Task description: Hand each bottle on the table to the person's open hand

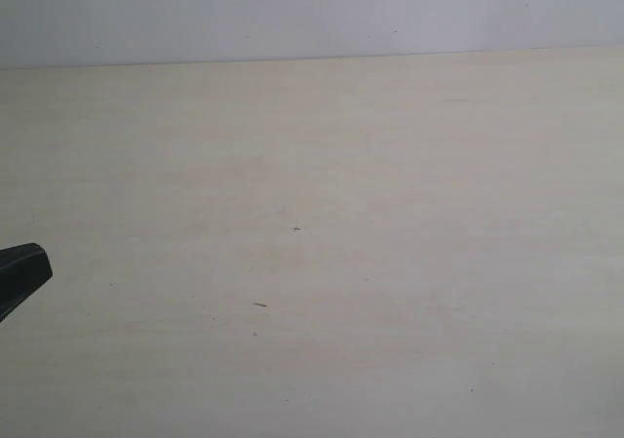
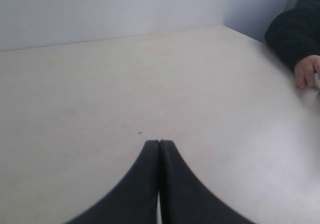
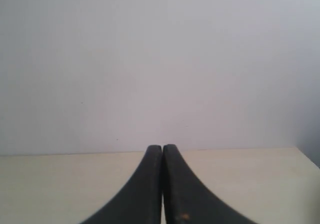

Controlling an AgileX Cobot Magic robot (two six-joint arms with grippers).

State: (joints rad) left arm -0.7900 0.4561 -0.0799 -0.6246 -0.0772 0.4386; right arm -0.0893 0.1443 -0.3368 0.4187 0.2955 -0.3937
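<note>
Left end effector (image 2: 159, 143) closed above table (image 2: 100, 94); person's hand (image 2: 306, 72) at edge

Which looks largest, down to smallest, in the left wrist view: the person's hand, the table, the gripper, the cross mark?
1. table
2. left gripper, inflated by camera nearness
3. person's hand, partly cut off
4. cross mark

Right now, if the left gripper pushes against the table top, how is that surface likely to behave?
The table looks broad, flat and rigid, so it probably won't flex or shift under a push. Its pale surface looks smooth and unbroken, so the shut left gripper would likely slide across it rather than catch.
</note>
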